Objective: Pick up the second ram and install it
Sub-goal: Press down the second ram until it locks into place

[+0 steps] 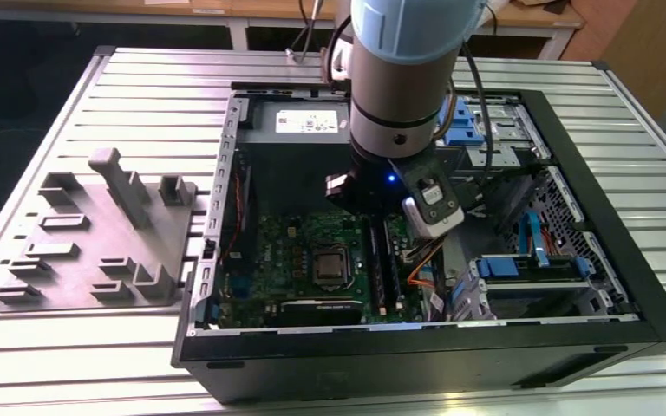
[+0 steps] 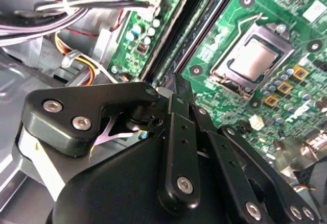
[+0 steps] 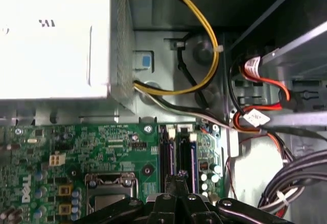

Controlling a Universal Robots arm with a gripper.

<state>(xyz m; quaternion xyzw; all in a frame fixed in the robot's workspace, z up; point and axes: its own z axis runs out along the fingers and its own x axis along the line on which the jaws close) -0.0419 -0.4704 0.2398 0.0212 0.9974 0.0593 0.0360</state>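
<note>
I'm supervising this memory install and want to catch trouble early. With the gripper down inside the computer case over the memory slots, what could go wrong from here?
1. The gripper sits over the narrow memory slots; slight misalignment could press a stick against a slot edge.
2. The orange cables lie close beside the slots and might snag on the arm.
3. The processor socket is nearby; a sideways slip could strike it.

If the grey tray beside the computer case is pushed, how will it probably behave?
The grey tray looks like moulded plastic, so probably light and rigid. Its wide flat base suggests it would slide on the slatted table rather than tip.
</note>
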